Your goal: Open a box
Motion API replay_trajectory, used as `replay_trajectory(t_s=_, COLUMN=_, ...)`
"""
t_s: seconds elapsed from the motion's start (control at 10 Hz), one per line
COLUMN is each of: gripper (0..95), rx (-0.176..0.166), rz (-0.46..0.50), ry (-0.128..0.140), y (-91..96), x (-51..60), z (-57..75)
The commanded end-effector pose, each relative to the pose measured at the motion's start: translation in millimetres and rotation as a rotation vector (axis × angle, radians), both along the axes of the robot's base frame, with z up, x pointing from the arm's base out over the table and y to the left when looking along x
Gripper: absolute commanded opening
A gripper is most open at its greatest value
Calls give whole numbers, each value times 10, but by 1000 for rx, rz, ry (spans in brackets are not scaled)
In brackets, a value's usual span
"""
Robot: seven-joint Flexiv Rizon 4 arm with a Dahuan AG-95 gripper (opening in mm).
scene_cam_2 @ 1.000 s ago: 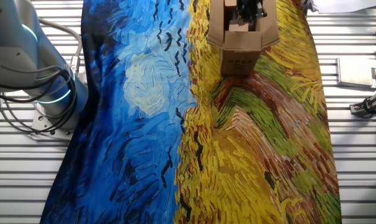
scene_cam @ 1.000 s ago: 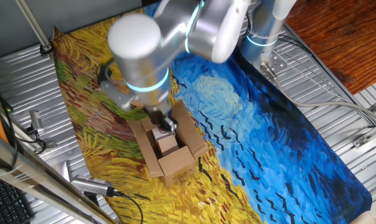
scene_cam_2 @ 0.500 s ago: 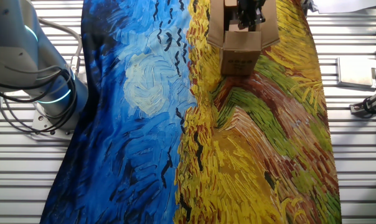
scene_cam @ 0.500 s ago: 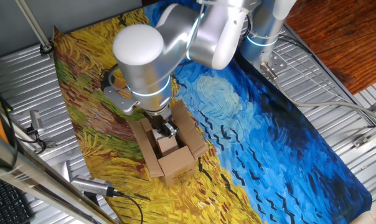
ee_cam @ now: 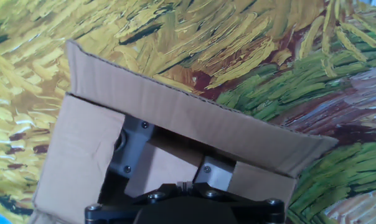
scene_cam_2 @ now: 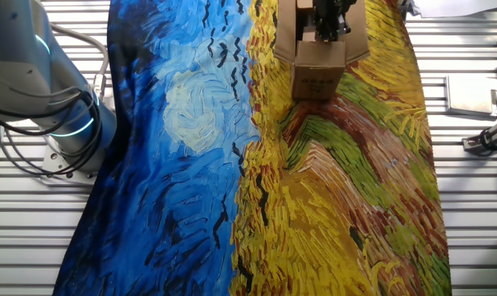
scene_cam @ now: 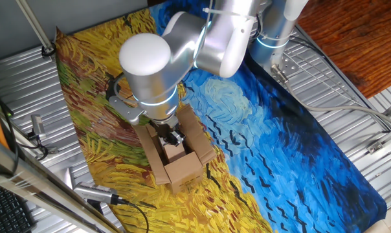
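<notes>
One broad painted cloth (scene_cam: 279,129), blue swirls on one side and yellow strokes on the other, covers most of my counter (scene_cam: 351,84), whose ribbed metal shows along the frame edges in both fixed views. My arm (scene_cam: 202,39) comes in from the upper right of one fixed view, bends at a large silver elbow near the upper middle, and turns straight down over the yellow part of the cloth, left of centre. In the other fixed view my base (scene_cam_2: 34,74) shows at the upper left and my pincer at the top, right of middle.

Below the wrist sits the box (scene_cam: 176,152), plain brown cardboard, left of centre in one fixed view and at the top edge, right of middle, in the other (scene_cam_2: 318,49). Its flaps are folded outward and the top is open. My pincer (scene_cam: 173,137) reaches down into the opening. In the hand view, two grey metal parts lie apart in the box in the lower middle of the frame, with a strip of cardboard wall between them and a long flap (ee_cam: 194,121) spread across the centre beyond. The pincer is closed; whether it presses on the cardboard I cannot tell.
</notes>
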State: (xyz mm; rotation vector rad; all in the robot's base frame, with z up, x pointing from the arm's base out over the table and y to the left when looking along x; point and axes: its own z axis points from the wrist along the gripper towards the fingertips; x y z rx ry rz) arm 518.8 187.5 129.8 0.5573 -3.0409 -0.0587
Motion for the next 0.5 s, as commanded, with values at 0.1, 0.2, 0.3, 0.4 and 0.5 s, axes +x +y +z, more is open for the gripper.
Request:
replay_trajectory(t_s=0.1, gripper=0, rx=-9, rz=16, ry=7, y=-59, x=-15, z=69)
replay_trajectory(t_s=0.2, gripper=0, rx=-20, rz=29, ry=10, y=-83, x=-21, z=121)
replay_trajectory(t_s=0.3, gripper=0, rx=-32, rz=44, ry=15, y=-113, x=-33, z=202)
replay_trajectory(t_s=0.4, gripper=0, rx=-39, rz=50, ry=19, y=-150, x=-42, z=273)
replay_trajectory(t_s=0.5, gripper=0, rx=-41, rz=62, ry=21, y=-199, x=-42, z=321)
